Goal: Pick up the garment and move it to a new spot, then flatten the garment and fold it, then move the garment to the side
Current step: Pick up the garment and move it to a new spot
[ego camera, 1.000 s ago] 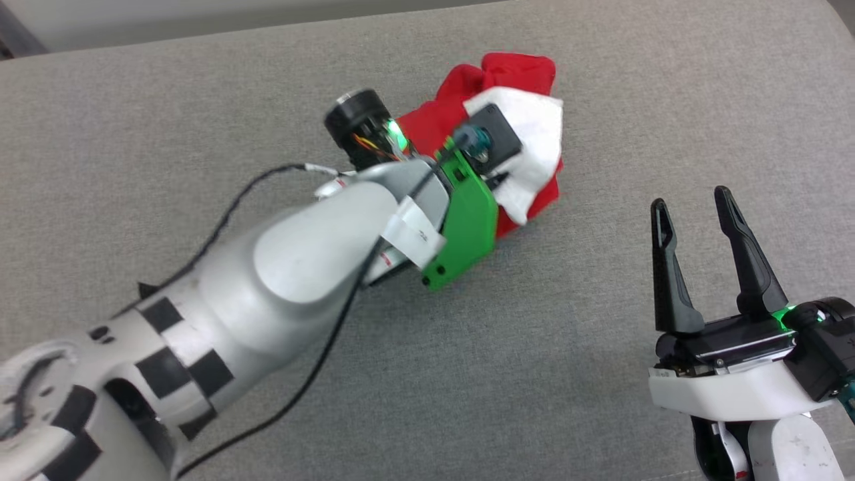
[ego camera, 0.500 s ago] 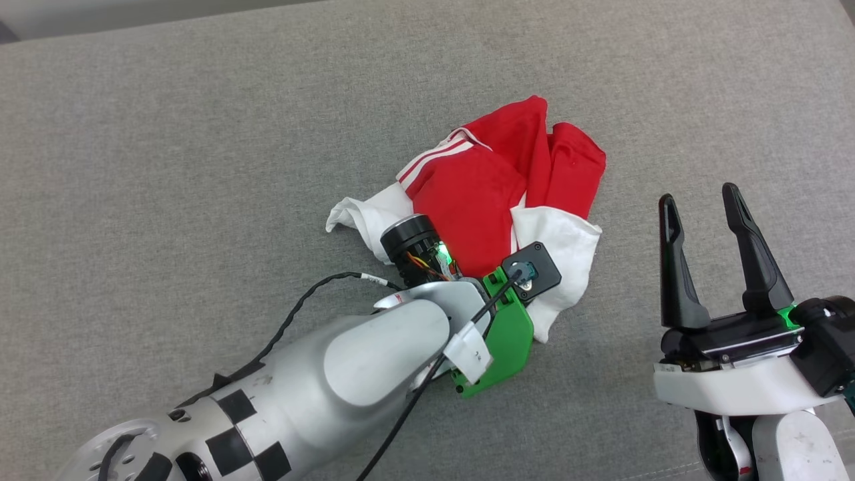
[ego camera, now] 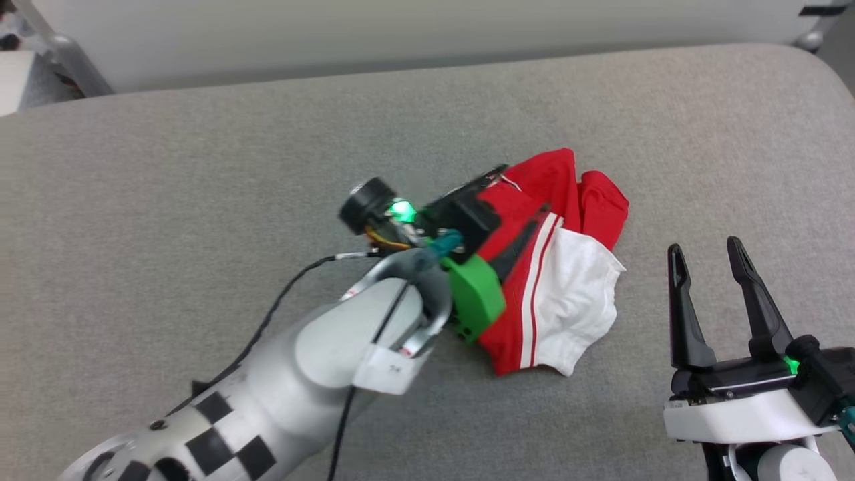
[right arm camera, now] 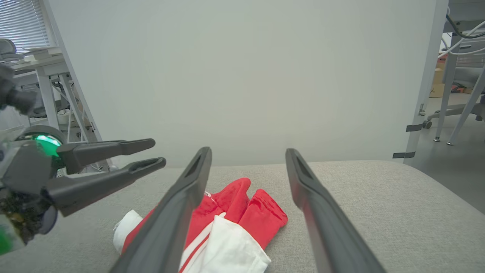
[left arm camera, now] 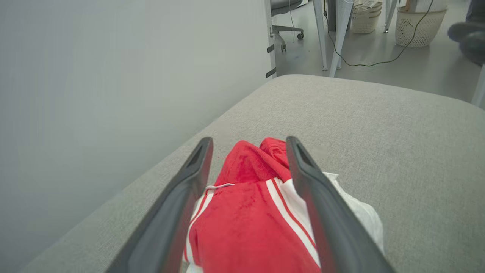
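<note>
The garment (ego camera: 554, 280) is a red shirt with a white sleeve and red-white striped trim. It lies crumpled on the grey cushion (ego camera: 200, 167), right of centre. My left wrist (ego camera: 461, 214) hangs over the garment's left part and hides some of it. The left gripper (left arm camera: 248, 141) is open, its fingers straddling the red cloth (left arm camera: 250, 212) from above without pinching it. From the right wrist, the left gripper (right arm camera: 159, 152) hovers just above the garment (right arm camera: 235, 220). My right gripper (ego camera: 705, 246) stands open and empty to the garment's right, a short gap away.
A pale wall (right arm camera: 242, 76) runs close behind the cushion's far edge. The cushion's rounded right corner (ego camera: 801, 67) drops to the floor. Beyond it stand table legs (left arm camera: 337, 38), a wheeled chair (left arm camera: 288, 30) and woven baskets (left arm camera: 416, 22).
The left gripper opened and let go of the garment, which now lies on the cushion. The head camera has also shifted. The right gripper stays open.
</note>
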Available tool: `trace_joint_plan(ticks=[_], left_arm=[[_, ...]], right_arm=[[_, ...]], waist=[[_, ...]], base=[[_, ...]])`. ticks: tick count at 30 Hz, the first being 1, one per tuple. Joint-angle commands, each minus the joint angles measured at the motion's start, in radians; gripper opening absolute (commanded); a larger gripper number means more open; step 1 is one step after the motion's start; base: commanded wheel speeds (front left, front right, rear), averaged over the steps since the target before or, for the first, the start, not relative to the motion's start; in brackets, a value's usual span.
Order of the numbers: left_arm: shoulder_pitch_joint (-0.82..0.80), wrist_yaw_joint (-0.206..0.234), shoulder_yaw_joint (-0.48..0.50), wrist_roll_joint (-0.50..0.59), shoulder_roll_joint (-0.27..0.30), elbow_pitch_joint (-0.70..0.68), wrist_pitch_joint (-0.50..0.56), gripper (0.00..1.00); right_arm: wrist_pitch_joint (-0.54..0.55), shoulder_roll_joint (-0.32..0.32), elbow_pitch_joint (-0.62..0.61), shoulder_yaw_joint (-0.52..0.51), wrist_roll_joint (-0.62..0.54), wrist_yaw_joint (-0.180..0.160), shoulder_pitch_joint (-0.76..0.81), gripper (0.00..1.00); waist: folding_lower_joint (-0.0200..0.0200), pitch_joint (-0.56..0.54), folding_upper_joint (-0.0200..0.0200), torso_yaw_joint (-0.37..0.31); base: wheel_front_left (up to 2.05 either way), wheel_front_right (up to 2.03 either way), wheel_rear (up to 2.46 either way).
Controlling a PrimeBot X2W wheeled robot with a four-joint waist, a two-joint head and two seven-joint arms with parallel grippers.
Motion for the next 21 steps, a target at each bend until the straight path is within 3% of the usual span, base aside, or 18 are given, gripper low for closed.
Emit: trace_joint_plan(ticks=[1,8,12,16,21], left_arm=[[0.037,0.036,0.024,0.008,0.032,-0.011,-0.015,1.0],[0.202,0.207,0.212,0.056,0.148,-0.168,-0.031,1.0],[0.342,0.272,0.341,0.103,0.192,-0.274,-0.031,1.0],[0.483,0.309,0.463,0.158,0.21,-0.356,-0.032,1.0],[0.647,0.311,0.607,0.219,0.201,-0.422,-0.032,1.0]], right_arm=[[-0.005,0.001,0.004,-0.003,-0.005,-0.001,0.015,1.0],[-0.005,0.001,0.02,-0.02,-0.008,-0.001,0.054,1.0],[-0.005,0.001,0.027,-0.03,-0.01,-0.001,0.072,1.0],[-0.005,0.001,0.033,-0.041,-0.013,-0.001,0.084,1.0],[-0.005,0.001,0.041,-0.053,-0.018,-0.001,0.094,1.0]], waist=[[0.0001,-0.051,-0.0001,0.042],[0.0001,-0.104,-0.0001,0.079],[0.0001,-0.127,-0.0001,0.097],[0.0001,-0.142,-0.0001,0.113],[0.0001,-0.155,-0.0001,0.125]], base=[[0.0,0.0,0.0],[0.0,0.0,0.0],[0.0,0.0,0.0],[0.0,0.0,0.0],[0.0,0.0,0.0]])
